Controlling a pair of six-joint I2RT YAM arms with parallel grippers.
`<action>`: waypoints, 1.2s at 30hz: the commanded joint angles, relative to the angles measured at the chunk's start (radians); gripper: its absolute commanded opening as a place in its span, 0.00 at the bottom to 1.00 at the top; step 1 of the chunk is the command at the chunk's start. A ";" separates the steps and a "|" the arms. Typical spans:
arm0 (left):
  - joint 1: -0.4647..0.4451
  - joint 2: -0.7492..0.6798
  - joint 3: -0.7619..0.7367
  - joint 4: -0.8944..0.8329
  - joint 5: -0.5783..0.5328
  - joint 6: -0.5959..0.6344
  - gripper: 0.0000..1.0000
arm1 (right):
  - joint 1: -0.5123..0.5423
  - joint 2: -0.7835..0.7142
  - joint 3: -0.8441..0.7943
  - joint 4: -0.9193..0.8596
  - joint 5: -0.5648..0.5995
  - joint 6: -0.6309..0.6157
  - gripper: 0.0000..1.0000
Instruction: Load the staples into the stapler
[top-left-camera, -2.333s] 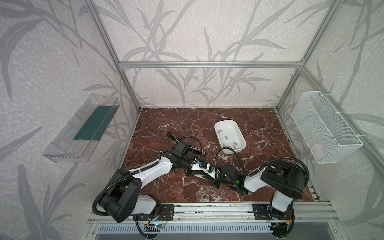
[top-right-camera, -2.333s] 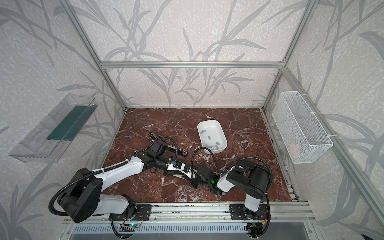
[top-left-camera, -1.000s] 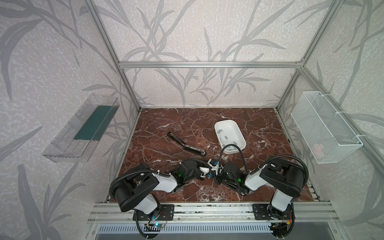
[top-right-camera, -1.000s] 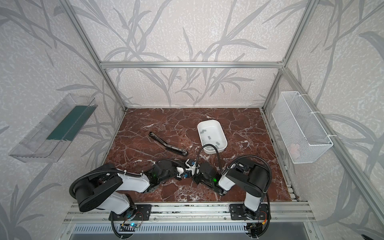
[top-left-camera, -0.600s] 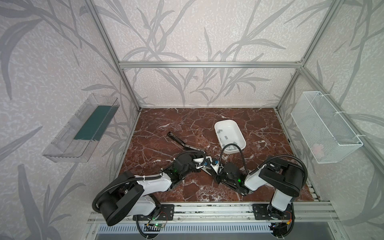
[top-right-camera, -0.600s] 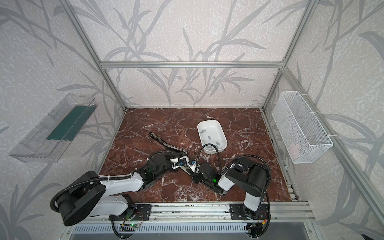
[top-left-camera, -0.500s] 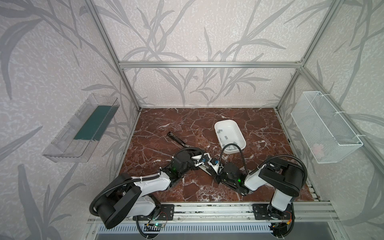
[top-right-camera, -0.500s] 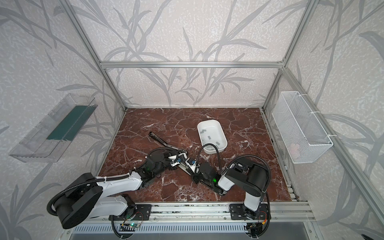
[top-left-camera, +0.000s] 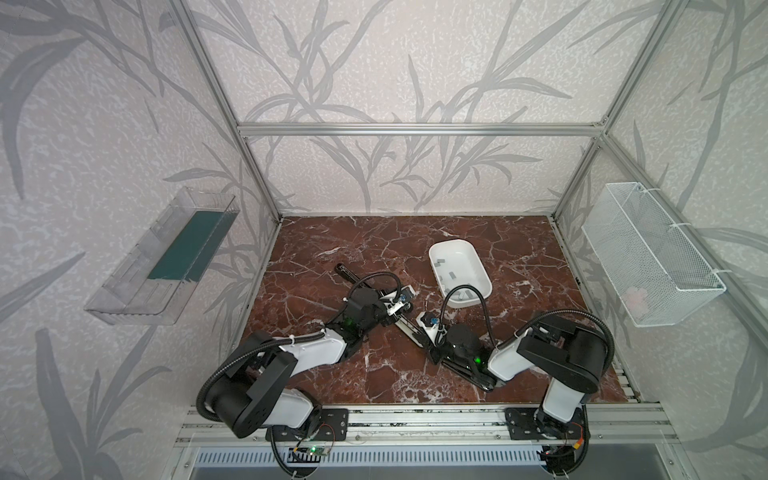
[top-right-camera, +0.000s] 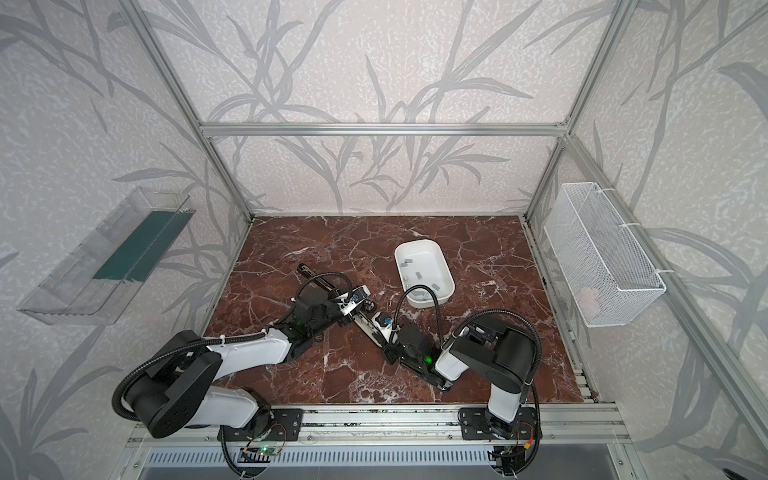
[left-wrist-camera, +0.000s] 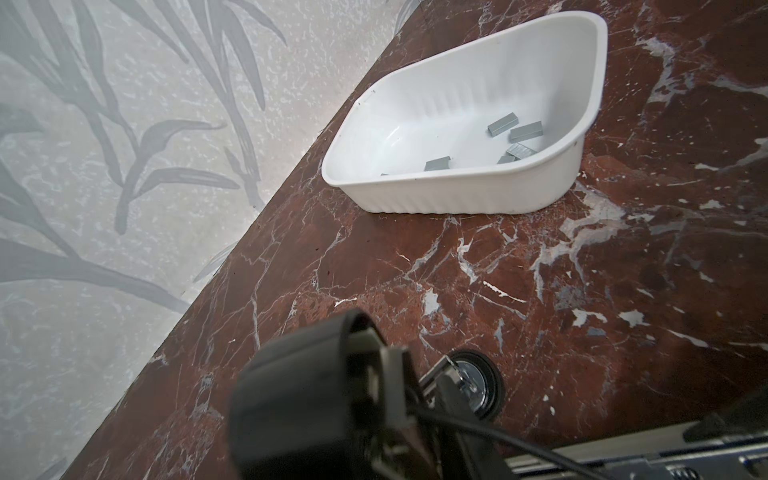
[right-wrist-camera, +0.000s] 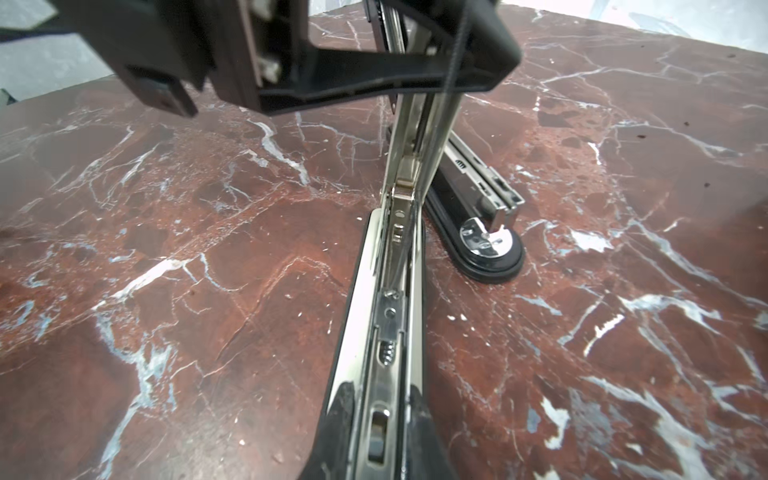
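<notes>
Clerk: Surface and enclosure?

Inspector: Red-brown marble worktop (top-left-camera: 523, 249) with white veining. The pale walls (top-left-camera: 395, 62) are papered in a grey leaf print and bounded by a bare aluminium frame (top-left-camera: 415, 129). A clear plastic shelf (top-left-camera: 137, 291) hangs on one side wall, and a white wire basket (top-left-camera: 648, 257) on the opposite one.

Clerk: Items under the task?

Inspector: Several small flat grey metal staples (left-wrist-camera: 503, 124) lie as loose strips inside a white rounded plastic tray (left-wrist-camera: 457, 195), right of centre on the worktop. The black and chrome stapler (right-wrist-camera: 386, 332) lies opened out on a slant nearer the front than that tray, between the two arms. A second stapler's black base with the round anvil plate rests flat on the marble.

Clerk: The claws?

Inspector: The right claw (top-left-camera: 432, 345) is clamped on the chrome-lined black arm of the stapler, one finger on each side. The left claw (top-left-camera: 392, 309) sits over the far end of that chrome arm, just beside the anvil; whether its jaws press on it cannot be told
</notes>
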 joint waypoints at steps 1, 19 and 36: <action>0.083 0.023 0.023 -0.010 -0.252 0.080 0.41 | 0.041 0.000 -0.052 -0.045 -0.127 -0.057 0.00; 0.229 -0.114 0.059 -0.361 -0.244 0.012 0.46 | 0.031 0.020 -0.075 -0.019 -0.072 -0.050 0.00; 0.351 -0.209 0.015 -0.450 -0.097 -0.090 0.60 | 0.010 0.031 -0.043 -0.074 -0.075 -0.079 0.00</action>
